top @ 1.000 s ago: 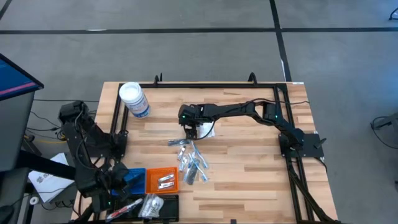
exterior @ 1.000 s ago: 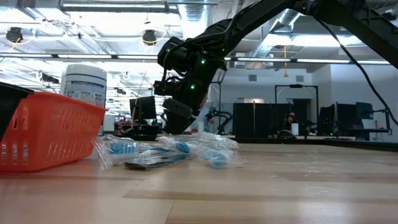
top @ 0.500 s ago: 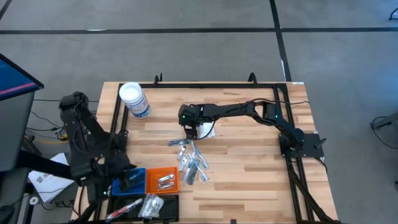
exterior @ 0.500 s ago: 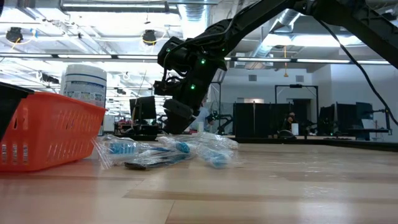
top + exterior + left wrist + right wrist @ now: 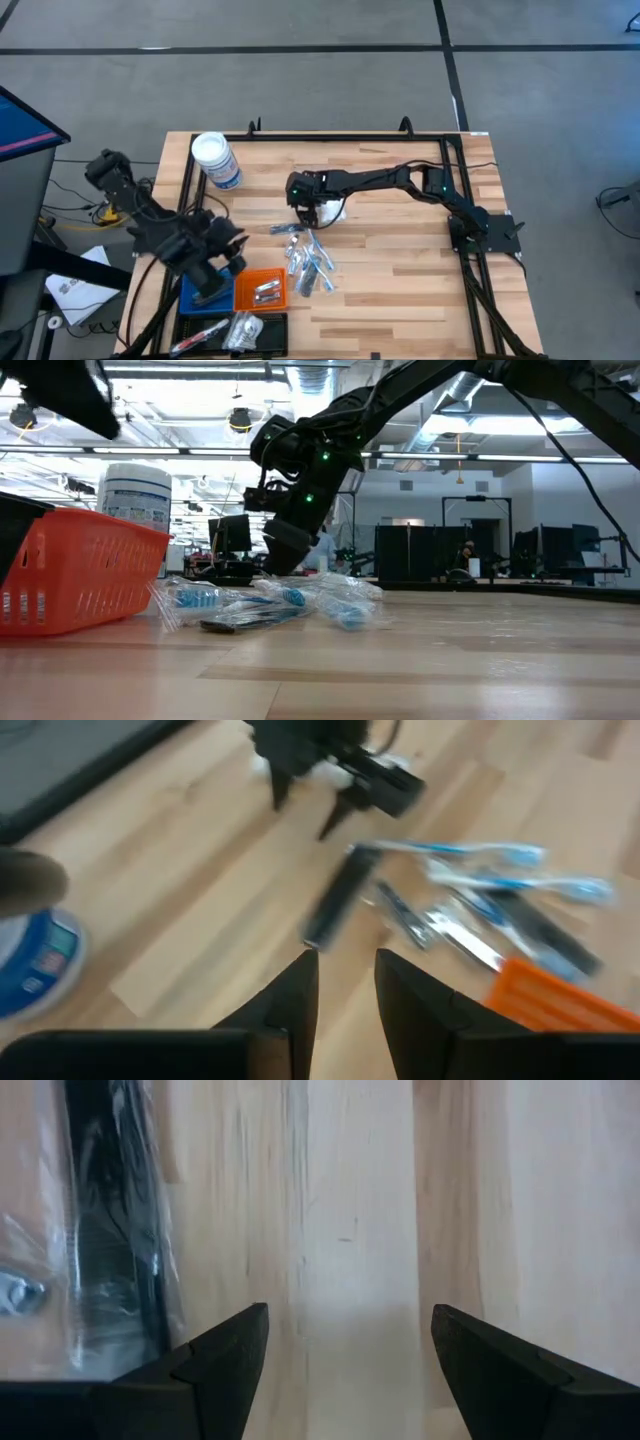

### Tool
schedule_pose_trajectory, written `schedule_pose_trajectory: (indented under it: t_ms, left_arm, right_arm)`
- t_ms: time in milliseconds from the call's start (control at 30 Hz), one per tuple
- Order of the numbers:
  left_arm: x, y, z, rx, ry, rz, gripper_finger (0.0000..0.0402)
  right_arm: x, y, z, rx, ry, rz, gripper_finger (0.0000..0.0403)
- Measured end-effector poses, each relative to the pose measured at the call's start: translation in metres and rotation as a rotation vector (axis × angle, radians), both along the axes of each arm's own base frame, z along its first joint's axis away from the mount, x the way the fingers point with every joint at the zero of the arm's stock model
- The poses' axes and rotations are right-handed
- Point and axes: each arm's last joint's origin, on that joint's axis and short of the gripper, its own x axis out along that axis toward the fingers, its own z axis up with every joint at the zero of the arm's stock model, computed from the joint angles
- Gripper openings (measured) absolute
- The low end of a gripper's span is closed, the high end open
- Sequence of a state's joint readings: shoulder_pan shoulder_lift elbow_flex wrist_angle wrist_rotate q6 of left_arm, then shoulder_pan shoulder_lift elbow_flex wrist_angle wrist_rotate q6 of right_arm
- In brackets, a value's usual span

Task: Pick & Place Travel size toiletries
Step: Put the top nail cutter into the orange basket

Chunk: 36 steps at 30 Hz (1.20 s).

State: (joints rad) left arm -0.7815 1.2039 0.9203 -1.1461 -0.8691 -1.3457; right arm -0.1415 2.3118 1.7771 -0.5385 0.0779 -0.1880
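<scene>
The travel size toiletries (image 5: 308, 262) lie in a loose pile of clear-wrapped blue and dark sticks on the wooden table's middle, also seen in the low view (image 5: 270, 600) and the left wrist view (image 5: 480, 890). My right gripper (image 5: 309, 212) hangs open just beyond the pile's far end, fingers slanting down; bare wood shows between them (image 5: 345, 1340), and a wrapped black stick (image 5: 110, 1230) lies beside one finger. My left gripper (image 5: 235, 246) is in the air above the table's left part, over the trays' far side. Its fingers (image 5: 345, 985) stand a little apart with nothing between them.
A white jar (image 5: 215, 160) stands at the far left. Blue (image 5: 203, 296), orange (image 5: 262, 290) and black (image 5: 240, 330) trays sit at the near left; the orange and black ones hold small items. A white packet (image 5: 336, 210) lies by my right gripper. Bare wood lies to the right.
My left gripper has risen from over the trays at the near left and swung toward the table's right and far side, turning as it went, until it points toward the pile. The right arm and the toiletries have kept still.
</scene>
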Motion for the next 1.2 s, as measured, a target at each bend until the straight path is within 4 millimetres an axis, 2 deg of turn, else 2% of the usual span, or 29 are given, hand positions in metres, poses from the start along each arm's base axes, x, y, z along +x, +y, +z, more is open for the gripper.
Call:
schedule_pose_trajectory:
  t_ms: [133,367,500,667,800,867,1000,1100,1200]
  left_arm:
    - [0.016,0.010,-0.002,0.044,0.031,0.017,0.0094]
    - [0.035,0.021,-0.005,0.095,0.058,0.023,0.0094]
    - [0.042,0.022,-0.011,0.120,0.089,0.027,0.0094]
    - [0.046,0.021,-0.027,0.139,0.118,0.030,0.0094]
    - [0.044,0.022,-0.048,0.133,0.118,0.028,0.0094]
    - [0.043,0.026,-0.057,0.133,0.119,0.036,0.0094]
    - [0.048,0.037,-0.070,0.125,0.165,0.009,0.0094]
    - [0.057,0.048,-0.075,0.114,0.177,-0.027,0.0094]
    - [0.068,0.060,-0.076,0.114,0.167,-0.066,0.0094]
  right_arm:
    - [0.002,0.009,-0.003,0.008,-0.032,0.002,0.0276]
    - [0.003,0.028,-0.012,0.086,-0.072,0.103,0.0276]
    - [0.000,0.024,-0.007,0.089,-0.062,0.091,0.0276]
    - [-0.004,0.007,0.015,0.078,-0.145,0.049,0.0276]
    - [-0.022,0.001,0.026,0.054,-0.236,0.050,0.0276]
    - [-0.033,0.004,0.031,0.053,-0.258,0.138,0.0276]
    - [-0.056,0.014,0.020,0.127,-0.206,0.363,0.0276]
    - [-0.060,0.013,0.013,0.116,-0.225,0.374,0.0276]
    - [-0.053,0.005,0.010,0.098,-0.296,0.347,0.0276]
